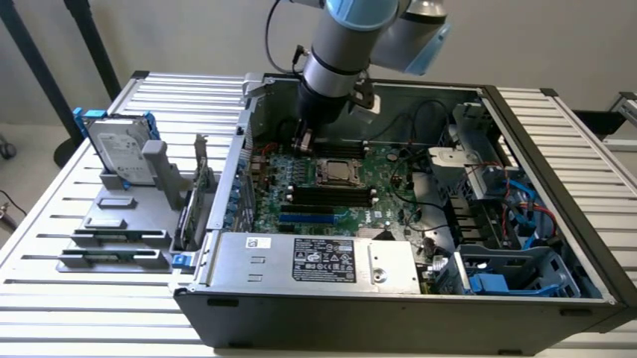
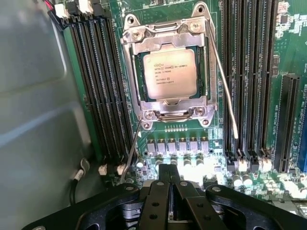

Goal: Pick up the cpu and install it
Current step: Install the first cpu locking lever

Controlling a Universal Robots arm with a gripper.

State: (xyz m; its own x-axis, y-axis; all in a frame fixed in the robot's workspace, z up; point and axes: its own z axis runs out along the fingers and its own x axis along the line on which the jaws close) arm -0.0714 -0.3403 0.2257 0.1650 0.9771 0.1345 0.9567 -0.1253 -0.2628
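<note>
The cpu (image 2: 169,73), a small square chip with a dull silver top and printed lettering, lies in its socket on the green motherboard (image 2: 288,43), under a metal retaining frame (image 2: 168,33). Two thin wire levers (image 2: 223,81) run beside the socket. My gripper (image 2: 170,168) is shut, its black fingers pressed together with nothing between them, hovering a short way from the socket. In the exterior view the gripper (image 1: 303,142) hangs inside the open computer case, just to the exterior view's left of the cpu (image 1: 336,170).
Black memory slots (image 2: 103,86) flank the socket. A grey case wall (image 2: 33,120) stands close beside the gripper. Outside the case, a hard drive in a blue frame (image 1: 118,145) and a grey holder (image 1: 115,239) sit on the slatted table. The power supply (image 1: 318,257) fills only the exterior view's left part of the case front.
</note>
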